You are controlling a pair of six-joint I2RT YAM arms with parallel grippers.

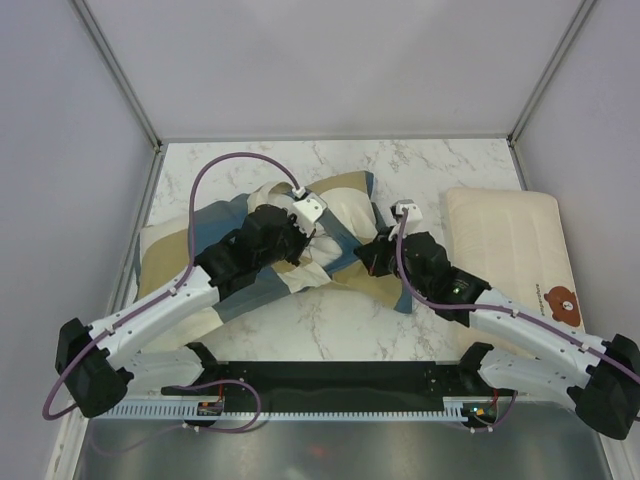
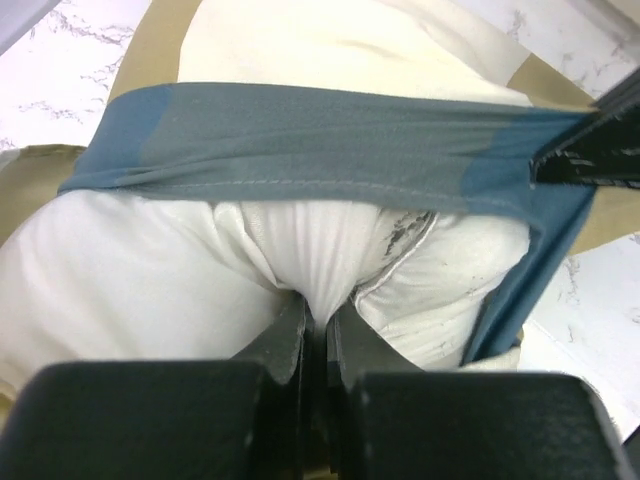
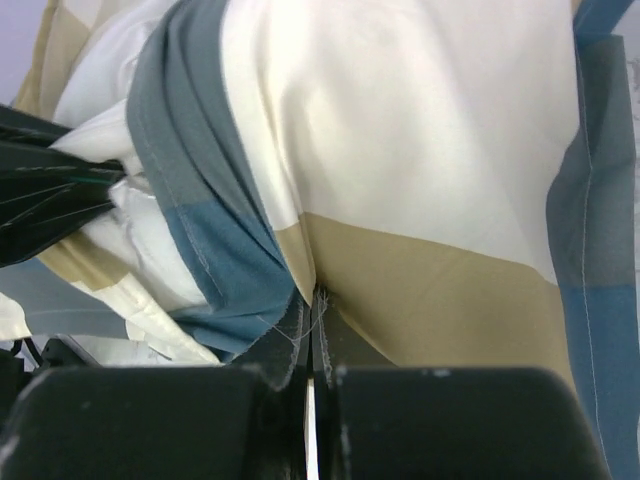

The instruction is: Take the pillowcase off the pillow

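The pillowcase [image 1: 345, 190], in blocks of steel blue, tan and cream, lies bunched across the middle of the marble table, still round the off-white pillow [image 1: 325, 225]. My left gripper [image 1: 305, 232] is shut on a pinch of the white pillow [image 2: 330, 255] just below the stretched blue hem of the pillowcase [image 2: 330, 135]. My right gripper [image 1: 372, 250] is shut on the pillowcase fabric [image 3: 440, 290] where the tan and blue blocks meet. White pillow cloth [image 3: 110, 160] shows at the left of the right wrist view.
A flatter cream pillow with a brown bear print [image 1: 515, 245] lies at the right of the table. Grey walls and metal posts close in the back and sides. A black rail [image 1: 330, 375] runs along the near edge between the arm bases.
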